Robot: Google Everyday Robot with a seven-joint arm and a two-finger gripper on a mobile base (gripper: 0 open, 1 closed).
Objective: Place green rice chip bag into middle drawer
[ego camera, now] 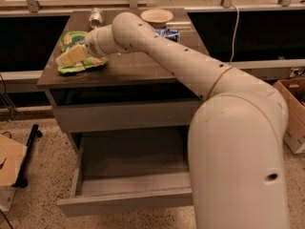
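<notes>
The green rice chip bag [72, 39] lies flat on the left part of the brown cabinet top [138, 66]. My gripper [71, 56] reaches in from the right and sits right over the bag, its pale fingers [67, 57] lying across the bag's middle. The middle drawer [128, 194] is pulled out at the bottom of the cabinet and its inside is bare. My arm hides the drawer's right part.
A silver can [96, 17] lies at the back left of the top, a pale bowl [157, 16] at the back middle and a blue can in front of it. A closed drawer front [124, 114] sits above the open one. Cardboard boxes stand on the floor at both sides.
</notes>
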